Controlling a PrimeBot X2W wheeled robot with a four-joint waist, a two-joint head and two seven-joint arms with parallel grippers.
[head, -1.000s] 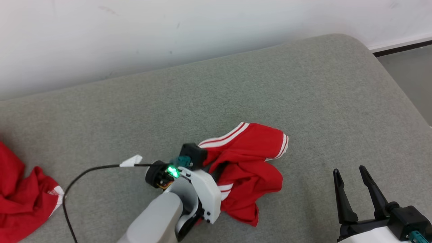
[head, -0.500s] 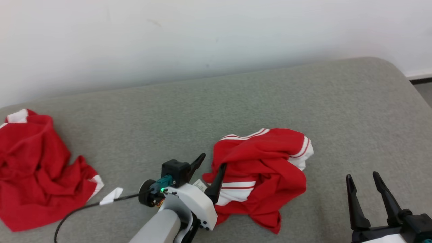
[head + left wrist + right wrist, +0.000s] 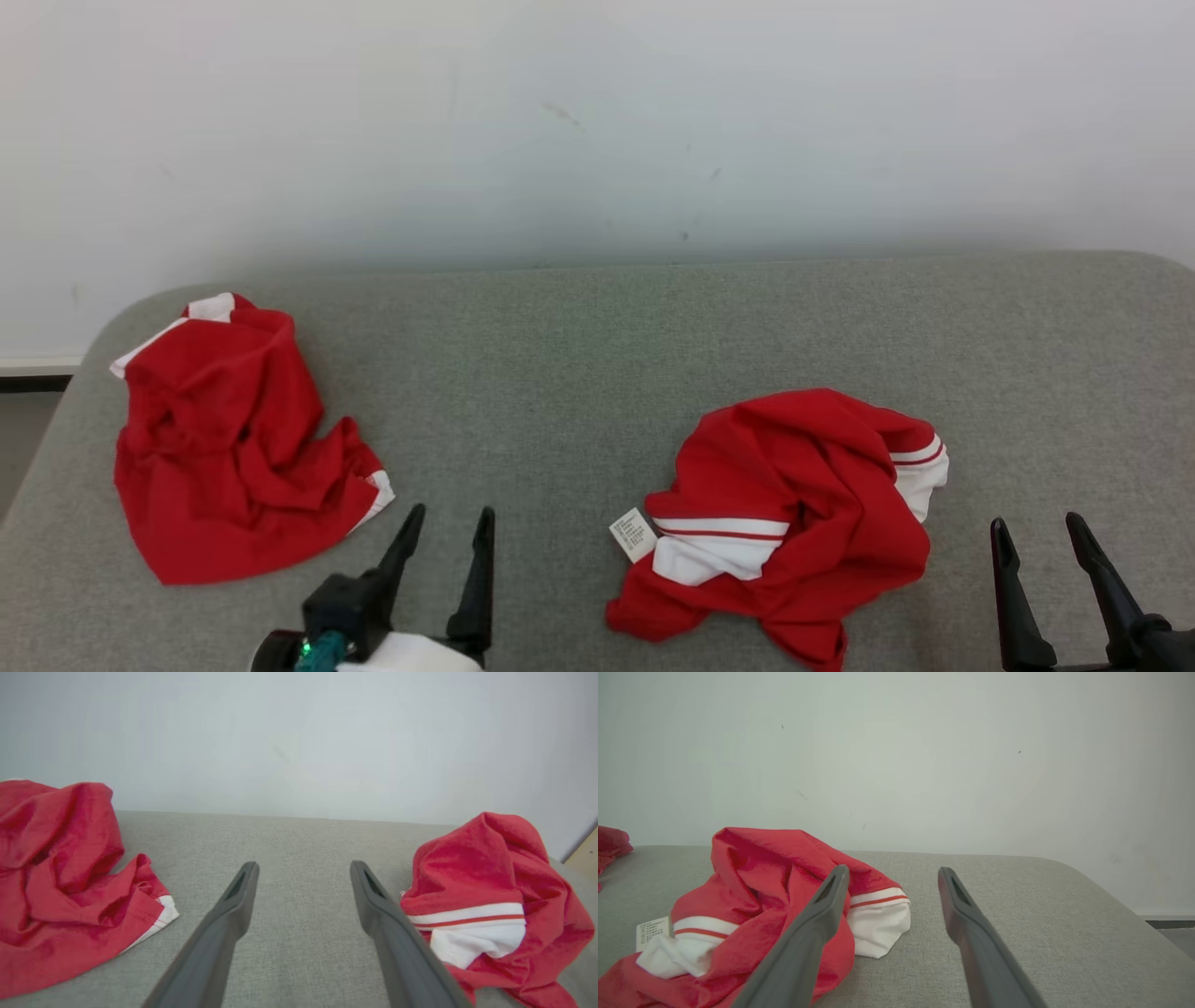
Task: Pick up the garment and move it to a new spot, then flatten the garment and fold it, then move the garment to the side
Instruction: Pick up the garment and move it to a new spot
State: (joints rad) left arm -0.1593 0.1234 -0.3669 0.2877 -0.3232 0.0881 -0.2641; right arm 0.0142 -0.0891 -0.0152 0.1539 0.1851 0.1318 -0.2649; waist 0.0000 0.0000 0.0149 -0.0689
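Bare indoor room, more test setup than lived-in home: broad grey woven-fabric padded platform [image 3: 597, 336] against plain scuffed white wall [image 3: 597, 121], dark skirting strip [image 3: 33, 383]. On it: crumpled red white-trimmed garment [image 3: 803, 467] and second red garment [image 3: 224, 439].

We see the garment [image 3: 794, 485] as soft, matt red cloth with smooth white trim. Its small tag [image 3: 633, 534] looks like paper or stiff fabric; we cannot tell which. The second garment [image 3: 224, 439] is the same matt red cloth. The cushion [image 3: 560, 373] is grey woven fabric, slightly rough. The wall [image 3: 597, 121] is matt white, lightly scuffed. The left gripper [image 3: 452, 511] has fingers [image 3: 219, 942] of dark matt plastic.
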